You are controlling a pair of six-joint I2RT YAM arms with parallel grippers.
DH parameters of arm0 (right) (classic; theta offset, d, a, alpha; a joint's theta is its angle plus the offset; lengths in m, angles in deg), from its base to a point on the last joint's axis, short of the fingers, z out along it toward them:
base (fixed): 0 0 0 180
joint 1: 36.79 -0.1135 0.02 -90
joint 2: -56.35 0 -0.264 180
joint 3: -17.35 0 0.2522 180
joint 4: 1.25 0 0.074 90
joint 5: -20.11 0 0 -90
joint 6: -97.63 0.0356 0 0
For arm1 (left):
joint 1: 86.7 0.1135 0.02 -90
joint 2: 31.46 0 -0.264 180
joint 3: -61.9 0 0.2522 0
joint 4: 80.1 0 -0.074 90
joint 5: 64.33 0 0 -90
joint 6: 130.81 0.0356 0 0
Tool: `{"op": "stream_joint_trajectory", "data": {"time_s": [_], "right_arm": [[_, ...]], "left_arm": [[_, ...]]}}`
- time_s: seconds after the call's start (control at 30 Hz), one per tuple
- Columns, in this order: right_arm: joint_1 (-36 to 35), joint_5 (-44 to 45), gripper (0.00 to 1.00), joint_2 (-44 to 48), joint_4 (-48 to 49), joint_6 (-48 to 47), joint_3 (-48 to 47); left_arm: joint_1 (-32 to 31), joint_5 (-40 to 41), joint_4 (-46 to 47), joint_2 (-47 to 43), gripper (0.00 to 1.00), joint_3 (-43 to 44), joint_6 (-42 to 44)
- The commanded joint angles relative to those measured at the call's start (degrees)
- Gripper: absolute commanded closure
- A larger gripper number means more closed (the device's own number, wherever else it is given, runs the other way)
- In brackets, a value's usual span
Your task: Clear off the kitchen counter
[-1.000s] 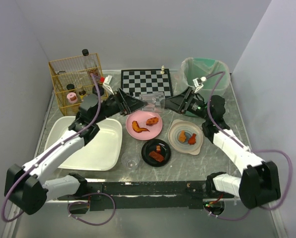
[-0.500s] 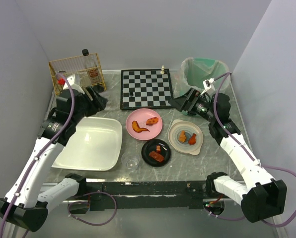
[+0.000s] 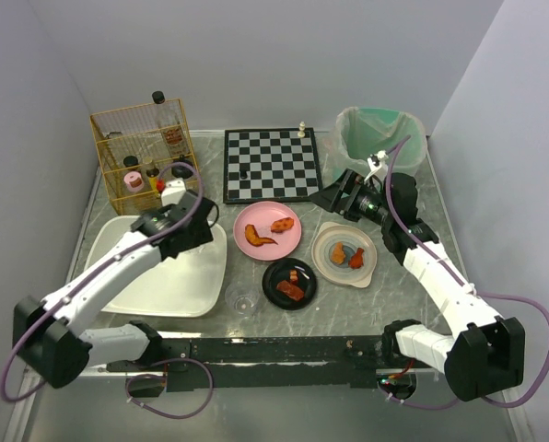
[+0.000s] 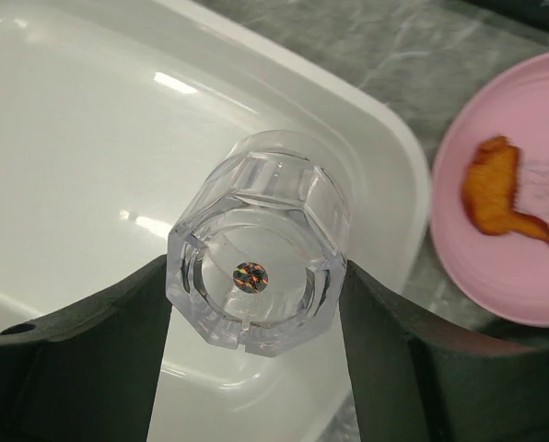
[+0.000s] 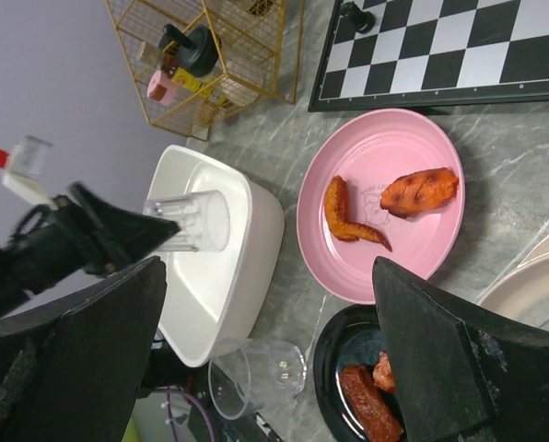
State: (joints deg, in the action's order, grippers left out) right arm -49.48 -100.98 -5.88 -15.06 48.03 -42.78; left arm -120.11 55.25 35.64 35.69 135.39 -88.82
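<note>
Bright overhead light is cast evenly; the white tub (image 4: pixel 72 138) is streaked with glare, the kitchen counter (image 5: pixel 523 157) softly shadowed.

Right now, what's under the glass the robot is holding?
The white tub: the left gripper holds the glass over it. The gripper's fingers hide part of the tub's floor.

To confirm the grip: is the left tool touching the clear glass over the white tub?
Touching. The left wrist view shows both fingers of the left tool pressed against opposite sides of the clear glass.
</note>
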Motion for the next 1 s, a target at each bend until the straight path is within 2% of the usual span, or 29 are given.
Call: {"op": "stream_joint_trajectory", "data": {"time_s": [0.0,0.17,0.3,0.53,0.57,0.63,0.7,0.97], "right_arm": [[0.56,-1.16,0.0,0.27,0.23,-1.82,-0.56],[0.73,-2.13,0.0,-0.51,0.23,-2.43,-0.83],[0.74,-2.57,0.0,-0.52,0.23,-2.43,-0.22],[0.82,-2.83,0.0,-0.87,-1.44,-2.7,0.58],[0.82,-2.92,0.0,-1.04,-1.44,-2.7,0.58],[0.91,-3.36,0.0,-1.31,-1.26,-2.7,0.58],[0.82,-3.89,0.0,-1.92,-1.26,-2.79,0.49],[0.82,-2.66,0.0,-2.36,-3.37,-4.8,0.23]], "left_arm": [[-1.92,11.81,-0.22,3.59,0.99,-1.89,-7.8],[-1.92,8.48,6.81,5.35,0.99,-4.35,-5.34],[-1.92,6.89,8.84,7.81,0.98,-5.49,-4.38],[-1.92,4.34,9.37,8.34,0.84,-7.52,-3.23],[-1.92,4.43,9.19,8.34,0.81,-7.78,-3.23],[-1.92,4.08,9.19,8.34,0.67,-8.04,-3.06],[-1.92,3.12,9.72,7.73,0.48,-8.13,-2.71],[-1.92,0.3,10.69,6.41,0.14,-6.82,-0.77]]}}
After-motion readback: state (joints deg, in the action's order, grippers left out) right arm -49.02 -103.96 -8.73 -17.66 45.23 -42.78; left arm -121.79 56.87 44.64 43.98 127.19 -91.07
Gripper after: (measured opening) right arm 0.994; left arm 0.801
